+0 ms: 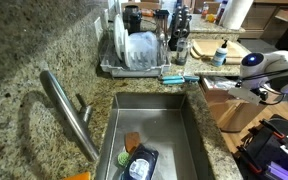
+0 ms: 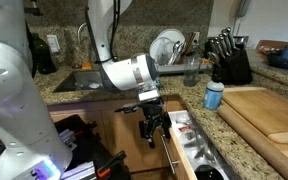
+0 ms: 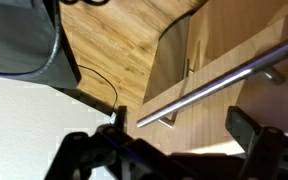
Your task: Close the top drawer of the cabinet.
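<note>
The top drawer [image 2: 188, 142] stands pulled out from the light brown cabinet [image 2: 112, 128], showing a white inside with small items. My gripper [image 2: 150, 128] points down right at the drawer's wood front panel [image 2: 170, 152]. In the wrist view the gripper [image 3: 179, 132] is open, with a finger on each side. The drawer's steel bar handle [image 3: 216, 78] runs across the wood panel just beyond the fingers, not clamped. In an exterior view the arm [image 1: 258, 63] reaches over the open drawer [image 1: 216, 92] at the counter's edge.
A steel sink basin [image 1: 156, 128] with faucet [image 1: 68, 108] and a dish rack [image 1: 139, 55] sit in the granite top [image 2: 84, 96]. A cutting board [image 2: 266, 116], knife block [image 2: 229, 62] and light blue bottle [image 2: 214, 95] stand above the drawer. A black bag [image 2: 84, 152] lies on the floor.
</note>
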